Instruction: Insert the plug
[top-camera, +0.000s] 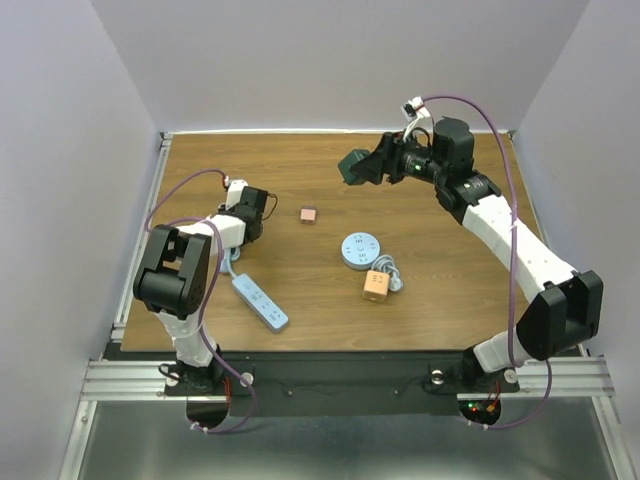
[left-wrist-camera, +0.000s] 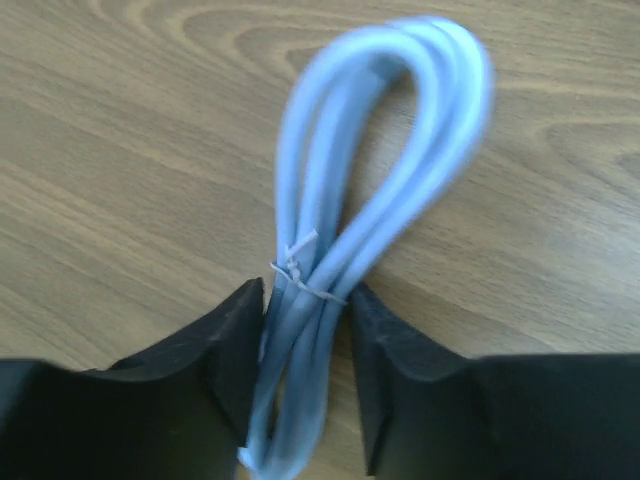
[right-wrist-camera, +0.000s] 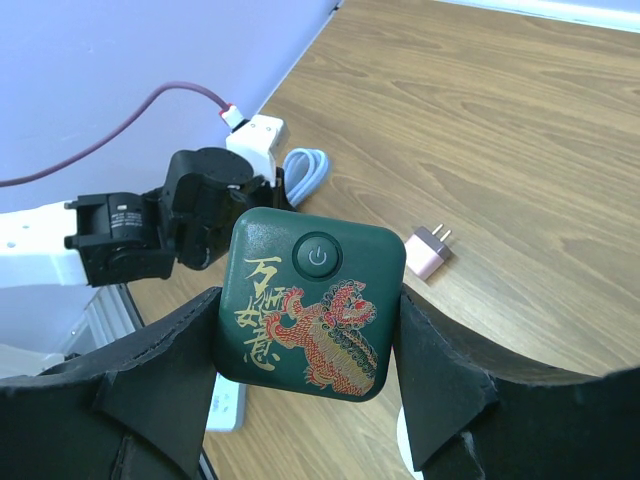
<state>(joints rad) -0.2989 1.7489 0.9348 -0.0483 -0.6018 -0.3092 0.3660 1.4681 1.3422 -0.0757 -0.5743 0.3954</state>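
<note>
On the wood-grain table lies a long pale power strip; the right gripper clamps a glossy rounded-square green block, the left gripper pinches a looped blue cord, and the small pink plug lies between them.

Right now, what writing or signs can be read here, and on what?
Power symbol, no words: on the round button of the green device in the right gripper.
Gold brush-style Chinese characters: on the same device's face; I cannot read them surely.
Marks on the orange cube and round disc: too small to read.
No text on the blue cable in the left gripper.
</note>
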